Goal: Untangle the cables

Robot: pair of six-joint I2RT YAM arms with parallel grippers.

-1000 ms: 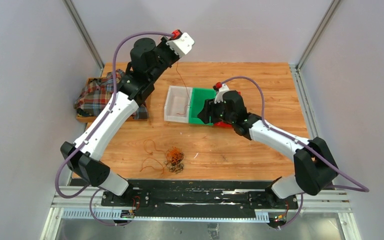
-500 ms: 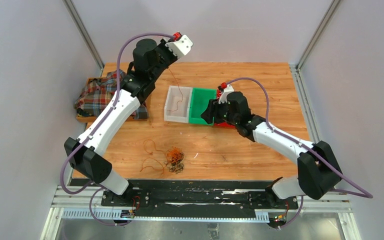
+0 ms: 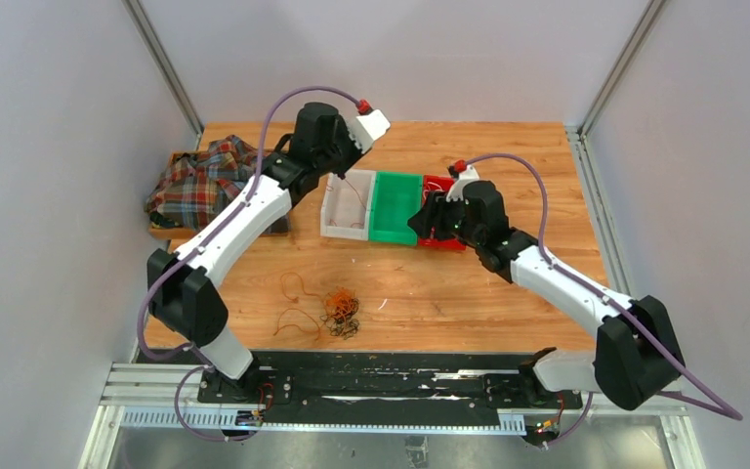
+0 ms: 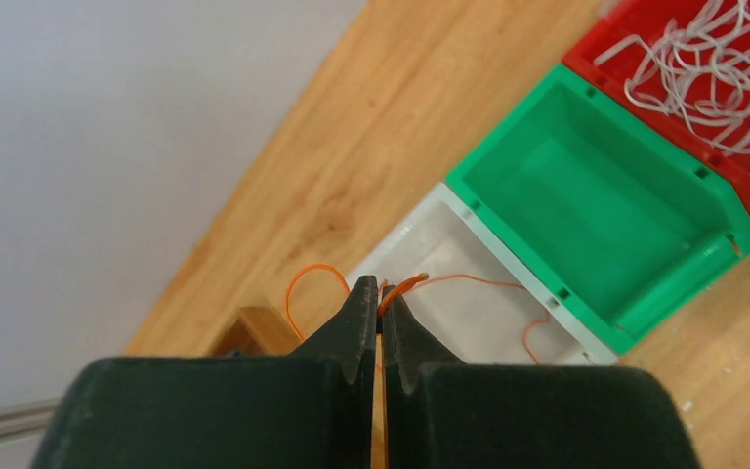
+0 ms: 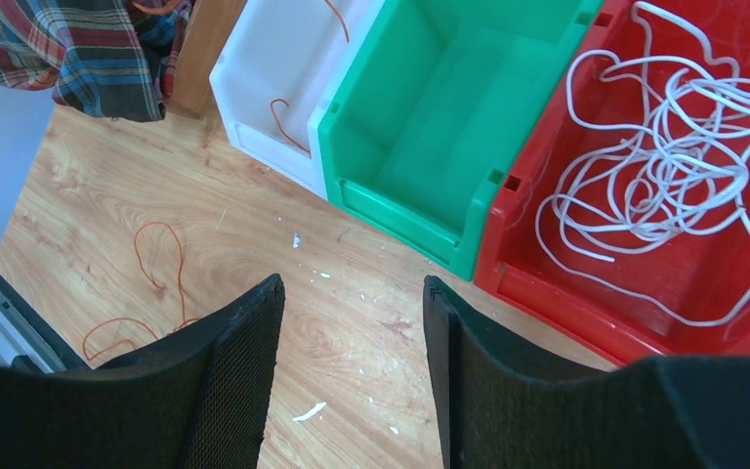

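Left pincer (image 4: 381, 305) is pinched together on a thin orange wire (image 4: 405, 284). You only get that from the left wrist cam; on the overhead the arm blocks the tips. From the tips the orange wire runs out and curls down into the white bin (image 4: 493, 318). One more loop pokes out on the far side of the fingers.

Right pincer (image 5: 352, 288) is about half open with nothing between the fingers. It hangs over the bare worktop (image 3: 430, 293), just in front of where the green bin (image 5: 449, 117) meets the red bin (image 5: 547, 283). The right wrist cam gives the best look into the red bin: a loose heap of white wires (image 5: 664, 156) looping over each other. The green bin looks bare inside.

The overhead is the only view showing the main tangle (image 3: 341, 311), a small clump of orange and dark wires near the front edge of the worktop, well apart from the bins. A loose orange strand (image 3: 293, 293) lies just left of it, and the right wrist cam catches only part of that. A plaid cloth (image 3: 200, 181) sits bunched at the left edge.
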